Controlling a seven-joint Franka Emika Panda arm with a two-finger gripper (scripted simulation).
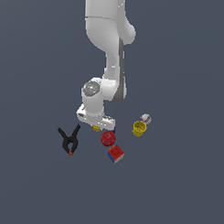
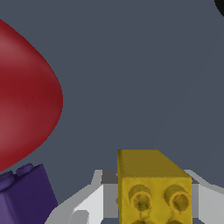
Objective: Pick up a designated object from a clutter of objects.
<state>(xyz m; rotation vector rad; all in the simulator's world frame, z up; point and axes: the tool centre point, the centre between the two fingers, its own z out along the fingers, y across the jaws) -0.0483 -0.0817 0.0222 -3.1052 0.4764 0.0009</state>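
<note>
Evidently the hand [image 1: 100,125] had reached the grasp stage: the wrist view showed the yellow block [image 2: 154,186], knobbly studs toward the camera, seated between the two pale fingers [image 2: 89,203], one on each flank. Whether the pads pressed firmly could not be told, so the grip state remained undetermined. In the exterior view the block [image 1: 96,128] sat just beneath the hand, at about 10 o'clock from the red round thing [image 1: 108,138]. To perform this step well, the fingers should close squarely on the flat sides, the block centred between them, and the lift should run straight upward, because the red round thing and the purple block [image 2: 24,194] stood just beside the grasp and could be nudged. The black spring clamp [image 1: 69,140] lay well apart at 9 o'clock; the red-blue cube [image 1: 115,153] at 5 o'clock; the yellow cup [image 1: 139,128] and whitish ball [image 1: 145,118] at 2 o'clock. The surface [image 1: 175,189] was a plain slate-grey plane; no room features appeared.
</note>
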